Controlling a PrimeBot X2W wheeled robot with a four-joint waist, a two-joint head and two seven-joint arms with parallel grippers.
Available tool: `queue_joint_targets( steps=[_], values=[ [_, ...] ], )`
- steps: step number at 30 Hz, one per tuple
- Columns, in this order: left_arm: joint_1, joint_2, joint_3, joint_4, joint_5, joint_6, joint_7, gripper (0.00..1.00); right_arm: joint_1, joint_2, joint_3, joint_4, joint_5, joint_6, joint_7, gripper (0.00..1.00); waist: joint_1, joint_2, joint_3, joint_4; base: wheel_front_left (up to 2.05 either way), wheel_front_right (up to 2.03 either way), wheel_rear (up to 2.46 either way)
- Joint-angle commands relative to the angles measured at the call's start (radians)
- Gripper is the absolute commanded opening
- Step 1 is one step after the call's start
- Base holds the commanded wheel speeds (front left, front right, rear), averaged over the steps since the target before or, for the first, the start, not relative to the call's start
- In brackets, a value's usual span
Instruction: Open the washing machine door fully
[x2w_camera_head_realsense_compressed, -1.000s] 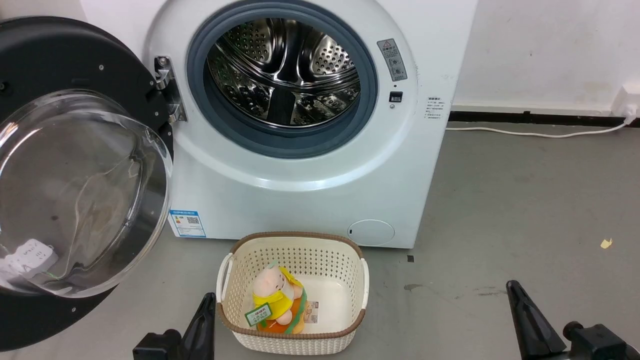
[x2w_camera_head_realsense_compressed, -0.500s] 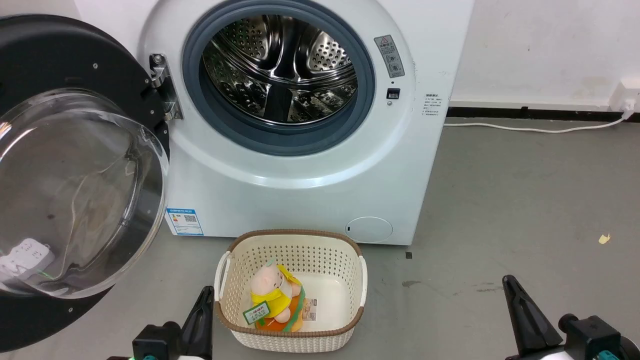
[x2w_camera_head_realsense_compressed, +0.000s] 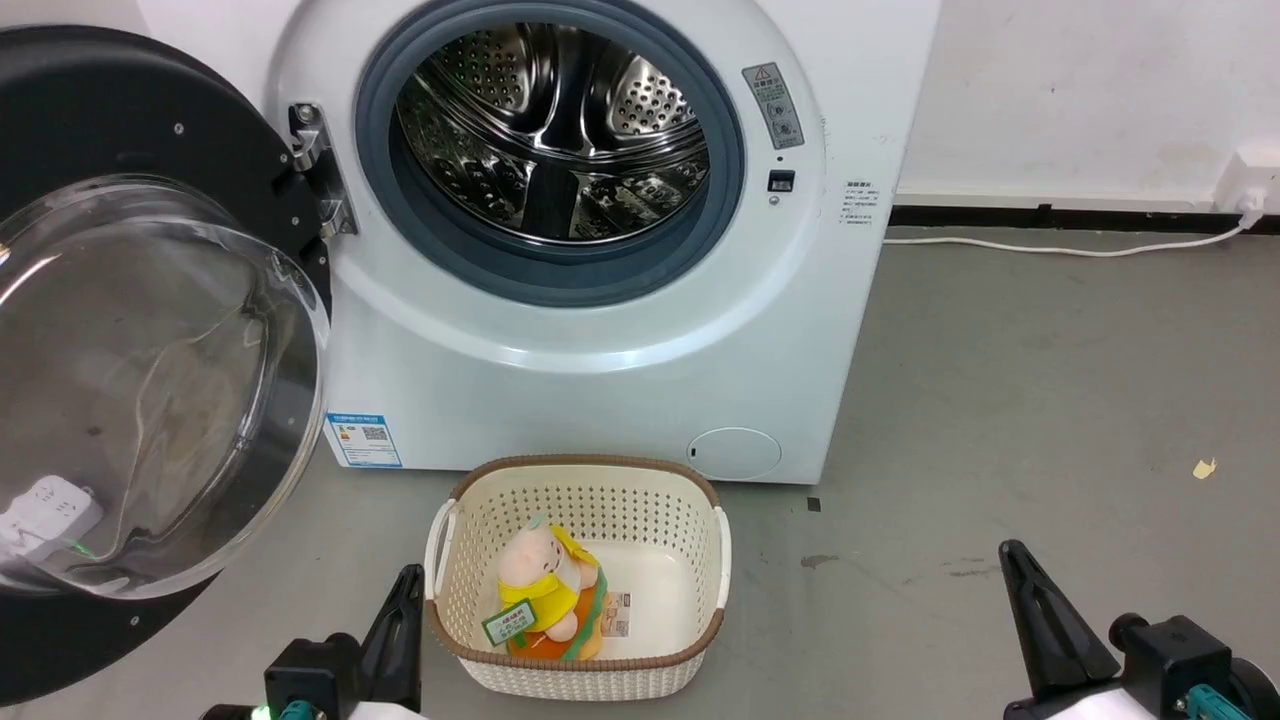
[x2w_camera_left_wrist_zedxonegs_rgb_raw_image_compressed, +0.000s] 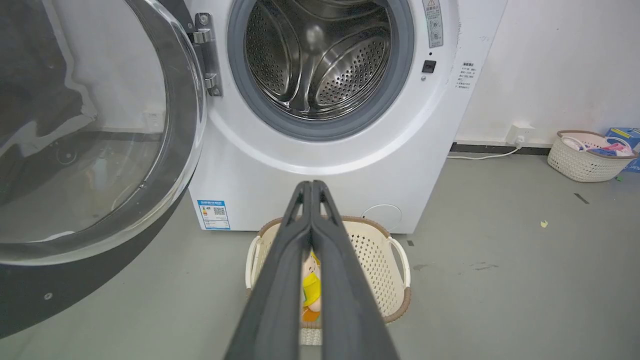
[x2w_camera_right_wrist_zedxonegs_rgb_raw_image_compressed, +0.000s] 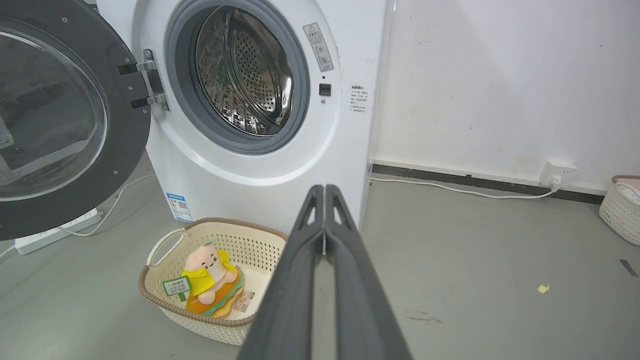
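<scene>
While both arms sit low in the head view, I see the washing machine door (x2w_camera_head_realsense_compressed: 140, 380) swung wide at the left of the frame. It hangs from a metal hinge (x2w_camera_head_realsense_compressed: 315, 165) on the left edge of the opening. Its inner face is turned my way: a black disc with a clear domed bowl bulging out. Through the glass, at the lower left, a white power strip (x2w_camera_head_realsense_compressed: 45, 510) shows on the floor.

The washing machine (x2w_camera_head_realsense_compressed: 600, 400) fills the upper centre, its grey rubber ring (x2w_camera_head_realsense_compressed: 560, 280) and perforated steel drum (x2w_camera_head_realsense_compressed: 555, 130) fully exposed. A blue sticker (x2w_camera_head_realsense_compressed: 363, 440) sits at the lower left corner of its front.

Just in front of the machine, at the lower centre, stands a cream perforated basket (x2w_camera_head_realsense_compressed: 600, 510) with a brown rim. A plush toy (x2w_camera_head_realsense_compressed: 545, 590) in yellow lies in its left half.

The left gripper (x2w_camera_head_realsense_compressed: 409, 578) rises from the lower left, just beside the basket's left wall. In its wrist view the two dark fingers (x2w_camera_left_wrist_zedxonegs_rgb_raw_image_compressed: 280, 280) press together at the tips, holding nothing. The right gripper (x2w_camera_head_realsense_compressed: 1012, 552) stands at the lower right over bare grey floor (x2w_camera_head_realsense_compressed: 1000, 400), well apart from the basket. Its fingers (x2w_camera_right_wrist_zedxonegs_rgb_raw_image_compressed: 295, 280) are likewise pinched together and empty. Neither gripper touches the door.

A white cable (x2w_camera_head_realsense_compressed: 1060, 248) runs along the floor at the upper right to a wall socket (x2w_camera_head_realsense_compressed: 1245, 190).
</scene>
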Motion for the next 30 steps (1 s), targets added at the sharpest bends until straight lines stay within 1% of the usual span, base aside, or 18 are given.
queue_joint_targets(
  steps=[1,30],
  values=[
    [-0.018,0.0,0.0,-0.006,0.008,0.007,0.008,0.0,-0.013,0.002,0.001,-0.005,-0.008,0.0,0.009,0.0,-0.0001,0.0,0.001,-0.001,0.0,0.0,0.0],
    [-0.041,0.0,0.01,-0.043,0.044,0.028,0.068,0.0,-0.045,0.003,0.012,-0.011,-0.025,0.001,0.068,0.0,-0.0001,0.0,0.019,-0.015,0.0,0.0,0.0]
  ],
)
